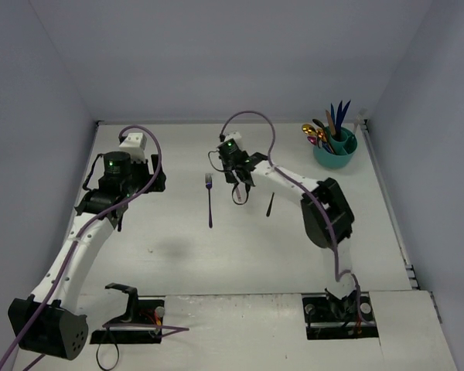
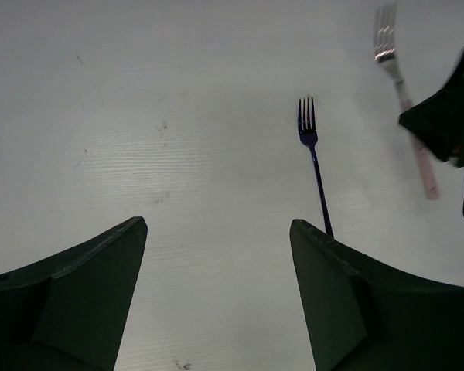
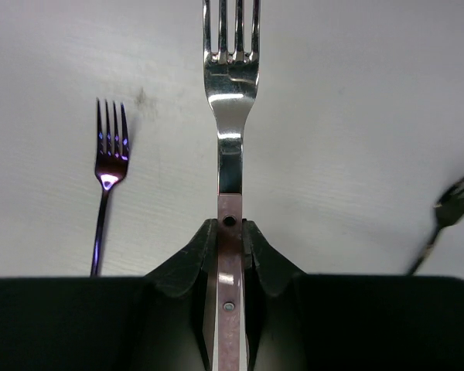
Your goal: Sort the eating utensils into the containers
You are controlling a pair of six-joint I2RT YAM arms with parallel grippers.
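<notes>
One teal caddy [image 1: 331, 160] stood at the far right corner of the desk [image 1: 170, 255]. It held a crowded bunch of utensils [image 1: 339, 116] that rose above its rim: dark blue handles stood upright, and gold, copper and pink pieces leaned out to the left, too closely packed for a sure count. Three forks were outside it. Two lay flat near the middle of the desk: one dark blue fork [image 1: 209, 199], its tines toward the far wall, and one black fork [image 1: 270, 205] to its right. The third, a pink-handled fork [image 3: 230, 85] with four silver tines and two small rivets showing in its handle, was held by the right end effector [image 3: 230, 232]. Its jaws were closed on the upper end of the pink handle, and the tines pointed straight out ahead. In the overhead view this fork sat between the two forks on the desk and apart from both; whether it was clear of the surface could not be told. The left end effector [image 2: 218, 228] was over bare desk to the left of the dark blue fork, its two fingers [image 2: 85, 294] spread wide with nothing between them. Green light glowed on each arm.
</notes>
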